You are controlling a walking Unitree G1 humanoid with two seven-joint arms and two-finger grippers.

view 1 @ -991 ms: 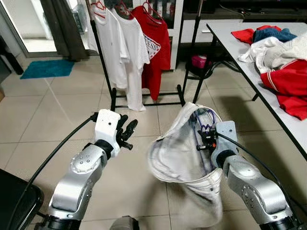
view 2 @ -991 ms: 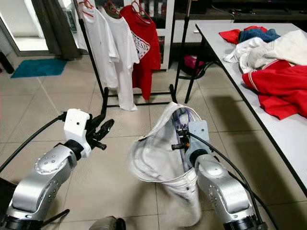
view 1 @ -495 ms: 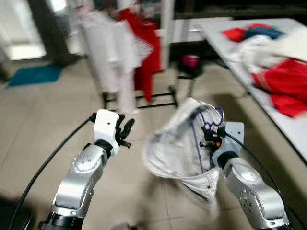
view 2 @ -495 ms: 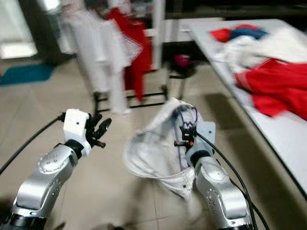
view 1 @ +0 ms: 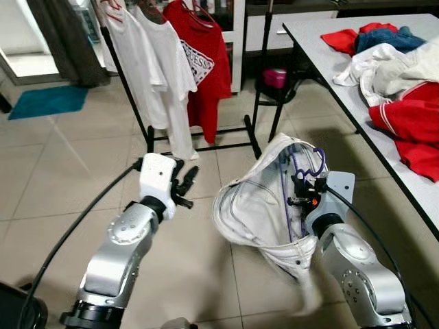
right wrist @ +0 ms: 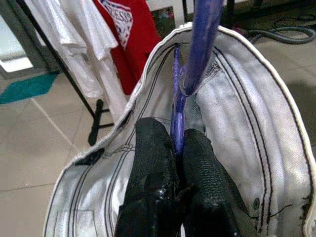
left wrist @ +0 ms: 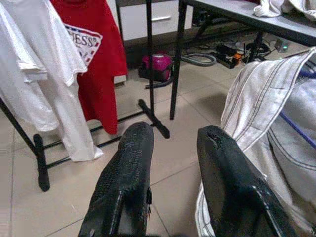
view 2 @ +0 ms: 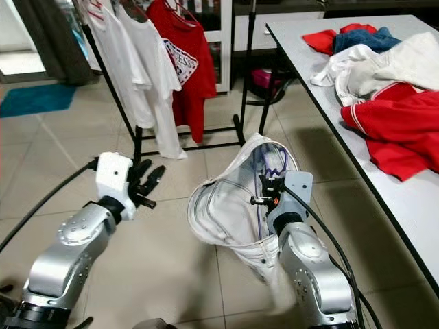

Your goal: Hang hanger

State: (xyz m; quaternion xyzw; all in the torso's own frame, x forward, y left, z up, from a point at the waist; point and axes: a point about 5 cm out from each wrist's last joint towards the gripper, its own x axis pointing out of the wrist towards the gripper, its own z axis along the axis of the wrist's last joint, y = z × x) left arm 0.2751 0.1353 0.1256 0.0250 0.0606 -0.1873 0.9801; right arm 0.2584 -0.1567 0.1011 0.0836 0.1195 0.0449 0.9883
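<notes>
My right gripper (view 1: 300,194) is shut on a purple hanger (view 1: 306,162) that carries a white garment (view 1: 255,209), held above the tiled floor at centre right. In the right wrist view both black fingers (right wrist: 153,163) pinch the purple hanger (right wrist: 196,59) inside the white garment (right wrist: 256,123). My left gripper (view 1: 184,184) is raised at centre left, open, with nothing between its fingers (left wrist: 126,173). The black clothes rack (view 1: 156,133) stands ahead at the back left. It holds two white shirts (view 1: 147,62) and a red shirt (view 1: 203,58) on hangers.
A white table (view 1: 322,51) along the right carries a heap of red, white and blue clothes (view 1: 398,82). A pink object (view 1: 276,77) sits on the floor behind the rack. A teal mat (view 1: 48,101) lies far left. A dark curtain (view 1: 58,38) hangs at the back left.
The camera swung and blurred, then steadied; the rack now looks slightly nearer. The right gripper still holds the hanger with the garment, and the left gripper stays open.
</notes>
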